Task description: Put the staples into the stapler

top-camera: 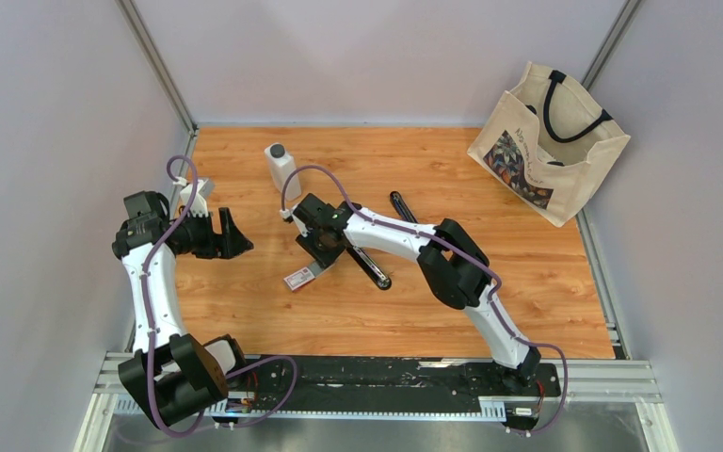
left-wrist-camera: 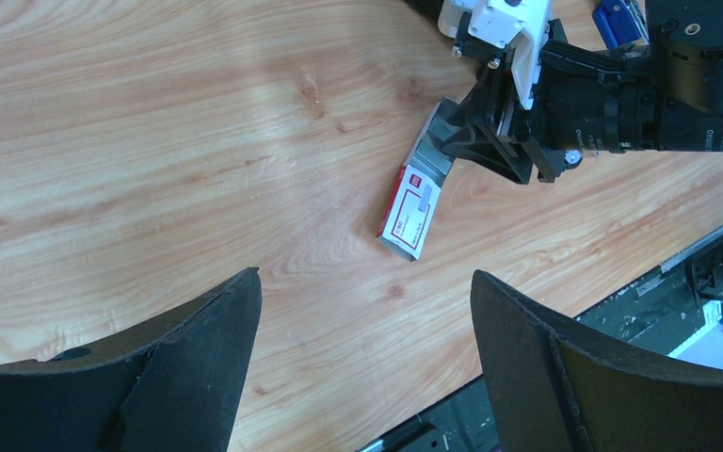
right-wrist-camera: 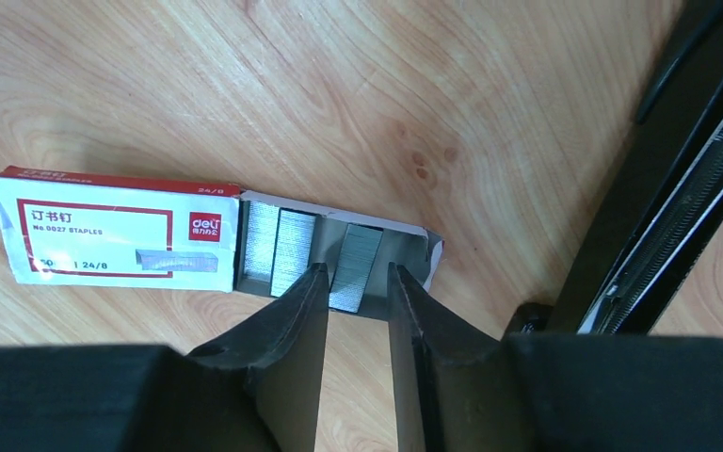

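The staples box [right-wrist-camera: 118, 231] is white and red and lies flat on the wood, its grey tray [right-wrist-camera: 405, 240] slid out to the right with metal strips inside. One tilted strip of staples [right-wrist-camera: 358, 264] sits between the tips of my right gripper [right-wrist-camera: 358, 273], whose jaws are part open around it. The black stapler [right-wrist-camera: 678, 188] lies opened just right of the tray. From above, the right gripper [top-camera: 325, 250] hangs over the box [top-camera: 301, 278], with the stapler [top-camera: 372, 264] beside it. My left gripper [top-camera: 231, 235] is open and empty to the left, looking at the box [left-wrist-camera: 412, 212].
A white bottle [top-camera: 281, 168] stands behind the right gripper. A canvas tote bag [top-camera: 546, 141] leans at the back right corner. The black mounting rail [top-camera: 386, 377] runs along the table's near edge.
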Robot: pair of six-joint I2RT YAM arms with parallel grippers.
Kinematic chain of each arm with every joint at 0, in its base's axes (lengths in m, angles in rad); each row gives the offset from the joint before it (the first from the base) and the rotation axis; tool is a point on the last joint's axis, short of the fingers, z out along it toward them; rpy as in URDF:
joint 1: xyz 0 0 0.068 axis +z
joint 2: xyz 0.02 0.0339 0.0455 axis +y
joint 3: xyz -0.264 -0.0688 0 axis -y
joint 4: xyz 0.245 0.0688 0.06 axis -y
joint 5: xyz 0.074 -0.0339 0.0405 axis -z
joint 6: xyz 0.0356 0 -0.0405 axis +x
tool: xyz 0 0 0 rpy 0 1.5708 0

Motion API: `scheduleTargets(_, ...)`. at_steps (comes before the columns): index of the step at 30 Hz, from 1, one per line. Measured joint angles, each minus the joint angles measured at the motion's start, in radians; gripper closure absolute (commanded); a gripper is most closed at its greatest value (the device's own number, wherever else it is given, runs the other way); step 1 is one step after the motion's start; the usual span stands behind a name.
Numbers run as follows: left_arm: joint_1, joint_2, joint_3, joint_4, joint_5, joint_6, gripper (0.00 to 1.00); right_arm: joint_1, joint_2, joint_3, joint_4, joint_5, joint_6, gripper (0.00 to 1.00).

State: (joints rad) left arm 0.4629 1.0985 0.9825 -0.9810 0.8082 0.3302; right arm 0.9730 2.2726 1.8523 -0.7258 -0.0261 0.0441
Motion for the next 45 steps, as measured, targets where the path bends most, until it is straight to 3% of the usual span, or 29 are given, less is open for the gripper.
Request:
scheduleTargets(18, 0.003, 0.0, 0.0, 0.0, -0.003, 0.0, 0.1, 0.002, 0.016, 0.018, -0.019, 0.045, -0.022, 0.69)
scheduleTargets(28, 0.005, 0.0, 0.0, 0.003, -0.003, 0.0, 0.1, 0.003, 0.016, 0.019, -0.019, 0.05, -0.03, 0.78)
scheduleTargets(45, 0.009, 0.0, 0.0, 0.006, -0.004, 0.0, 0.1, 0.006, -0.039, 0.019, -0.018, 0.05, -0.064, 0.78)
